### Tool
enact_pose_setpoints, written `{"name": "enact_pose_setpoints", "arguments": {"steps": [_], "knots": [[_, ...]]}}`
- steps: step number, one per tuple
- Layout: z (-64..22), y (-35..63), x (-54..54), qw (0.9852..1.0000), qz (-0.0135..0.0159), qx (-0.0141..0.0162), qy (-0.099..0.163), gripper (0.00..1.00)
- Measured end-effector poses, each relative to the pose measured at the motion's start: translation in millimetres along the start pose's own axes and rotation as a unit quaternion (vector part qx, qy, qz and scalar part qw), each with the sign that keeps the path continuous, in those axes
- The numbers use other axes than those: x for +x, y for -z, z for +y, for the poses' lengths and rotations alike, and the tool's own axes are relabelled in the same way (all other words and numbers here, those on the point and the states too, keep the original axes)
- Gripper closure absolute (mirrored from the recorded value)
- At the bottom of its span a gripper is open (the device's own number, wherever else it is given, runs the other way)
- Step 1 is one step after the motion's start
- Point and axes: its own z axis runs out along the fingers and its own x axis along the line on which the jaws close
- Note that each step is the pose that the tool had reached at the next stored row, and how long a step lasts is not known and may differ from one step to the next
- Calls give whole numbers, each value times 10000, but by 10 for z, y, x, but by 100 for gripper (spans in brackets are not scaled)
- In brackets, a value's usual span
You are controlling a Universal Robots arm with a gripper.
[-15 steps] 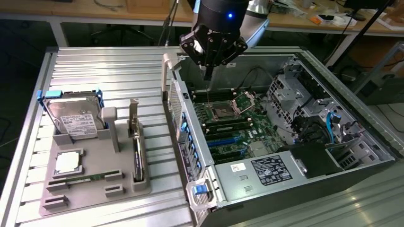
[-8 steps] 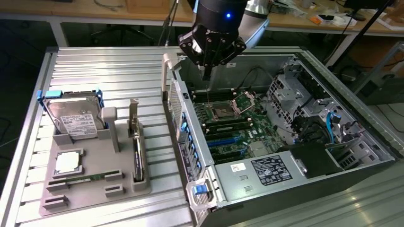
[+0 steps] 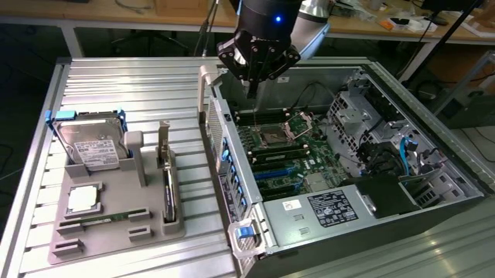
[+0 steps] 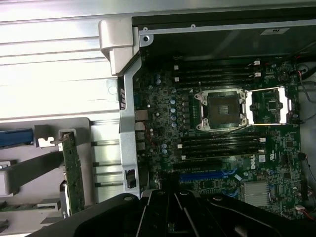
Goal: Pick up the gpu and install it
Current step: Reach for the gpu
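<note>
We see the claw [image 3: 251, 92] hanging over the open computer case [image 3: 224, 119], its fingers together and gripping nothing. The gpu [image 3: 168, 191] stands on edge in the grey holder [image 3: 112, 230] on the tabletop [image 3: 116, 81], well apart from the claw, beside 1 hard drive [image 3: 93, 145].

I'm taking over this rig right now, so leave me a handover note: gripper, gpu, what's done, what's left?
Gripper: hangs over the far end of the open computer case, above the motherboard, well apart from the gpu.
Gpu: stands on edge in the grey holder tray at the exterior view's left, silver bracket up, beside the hard drive.
Done: nothing visible; the gpu is not picked up.
Left: the whole pick and install.
</note>
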Motion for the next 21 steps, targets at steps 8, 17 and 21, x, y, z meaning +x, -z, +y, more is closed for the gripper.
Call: {"name": "enact_pose_setpoints", "arguments": {"steps": [8, 17, 21], "knots": [[-1, -1, 19, 10000, 0, 0, 0, 89], [-2, -2, 24, 10000, 0, 0, 0, 89], [-2, -2, 24, 10000, 0, 0, 0, 89]]}}
